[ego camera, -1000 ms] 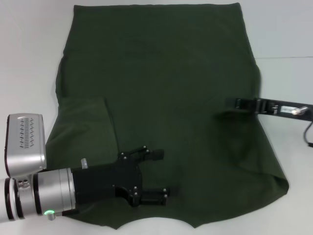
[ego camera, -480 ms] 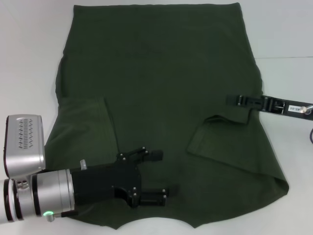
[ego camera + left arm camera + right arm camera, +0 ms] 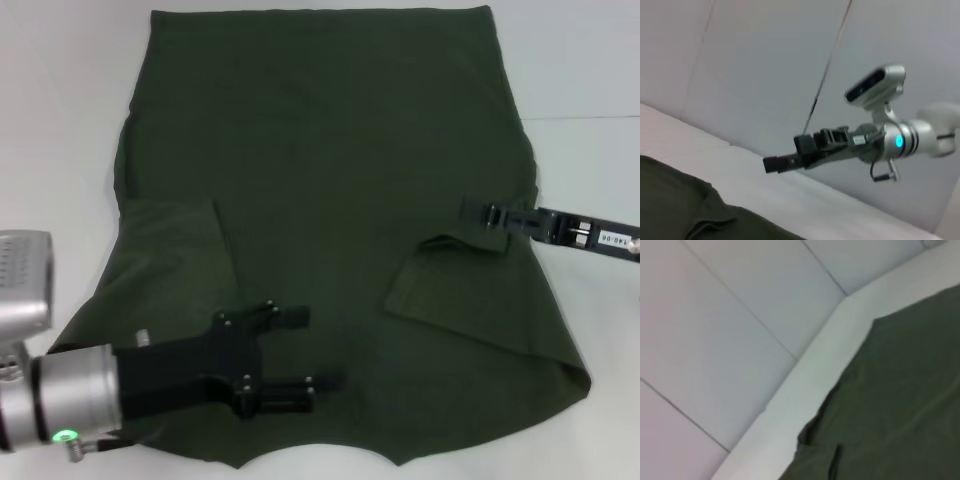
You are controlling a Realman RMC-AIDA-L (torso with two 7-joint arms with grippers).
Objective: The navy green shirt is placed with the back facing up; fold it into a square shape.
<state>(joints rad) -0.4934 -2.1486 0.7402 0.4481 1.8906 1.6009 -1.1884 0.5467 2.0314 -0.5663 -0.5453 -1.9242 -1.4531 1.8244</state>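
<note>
The navy green shirt (image 3: 330, 150) lies flat on the white table, plain back up, and fills most of the head view. Its left sleeve (image 3: 170, 250) and right sleeve (image 3: 460, 290) are folded inward onto the body. My left gripper (image 3: 312, 350) is open and empty over the shirt near its front edge. My right gripper (image 3: 468, 210) hovers at the shirt's right edge, just above the folded right sleeve, open and holding nothing. It also shows in the left wrist view (image 3: 782, 155), above the cloth (image 3: 670, 200). The right wrist view shows only shirt (image 3: 900, 405), table and wall.
The white table (image 3: 60, 100) shows bare on both sides of the shirt and along the front edge. A pale wall stands behind the table in the wrist views. The shirt's front right corner (image 3: 575, 375) is slightly curled.
The right sleeve has come to lie folded on the shirt, let go by my right gripper, which has drawn slightly right. My left arm has pulled back toward the front left.
</note>
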